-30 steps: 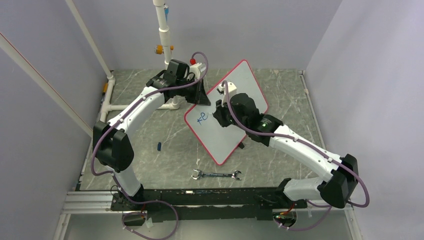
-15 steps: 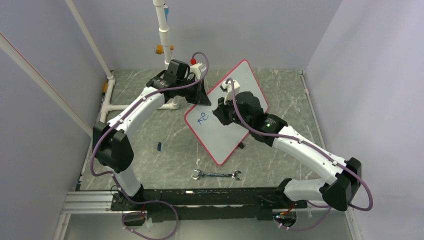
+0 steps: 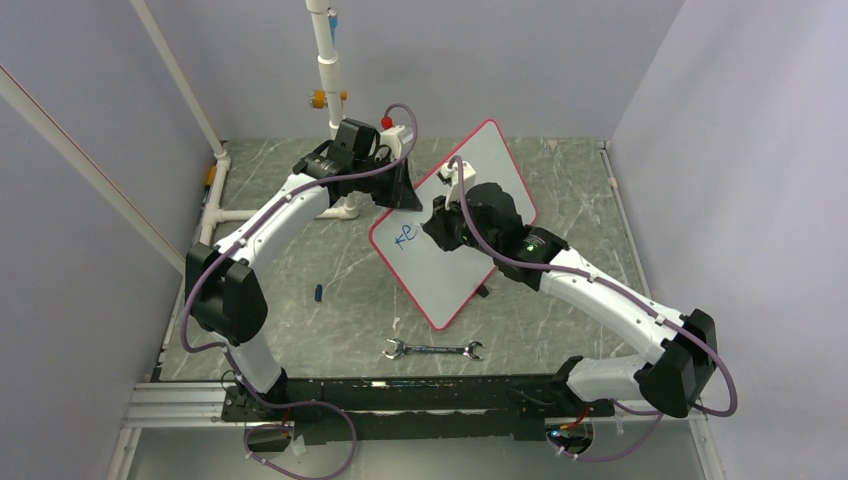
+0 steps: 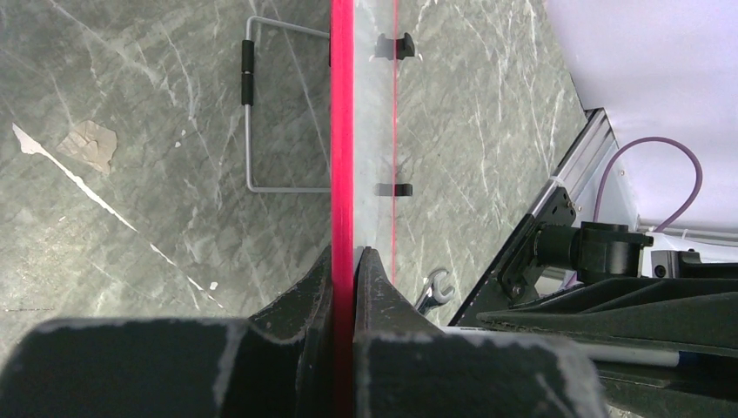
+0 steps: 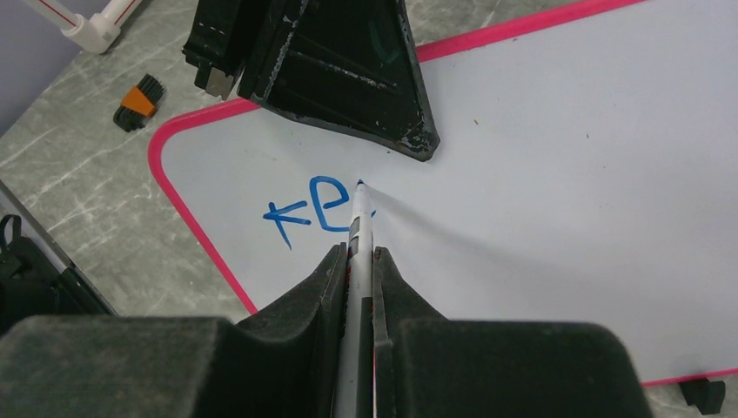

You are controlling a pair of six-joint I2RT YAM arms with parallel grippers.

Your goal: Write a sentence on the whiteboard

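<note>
The whiteboard (image 3: 470,190), white with a red-pink rim, stands tilted on the table. My left gripper (image 3: 404,196) is shut on its upper left edge; in the left wrist view the rim (image 4: 342,131) runs between the fingers (image 4: 383,296). My right gripper (image 3: 440,222) is shut on a grey marker (image 5: 357,235), whose tip touches the board just right of the writing. The sentence (image 5: 309,207) reads "ke" in blue and also shows in the top view (image 3: 404,238).
A wrench (image 3: 432,350) lies on the table in front of the board. A small dark blue cap (image 3: 318,292) lies at the left. White pipes (image 3: 330,70) stand at the back left. A wire stand (image 4: 252,122) shows behind the board.
My right gripper has shifted slightly up and back along the board with the marker. The "e" after the "k" has been finished. The left arm and the board have not moved.
</note>
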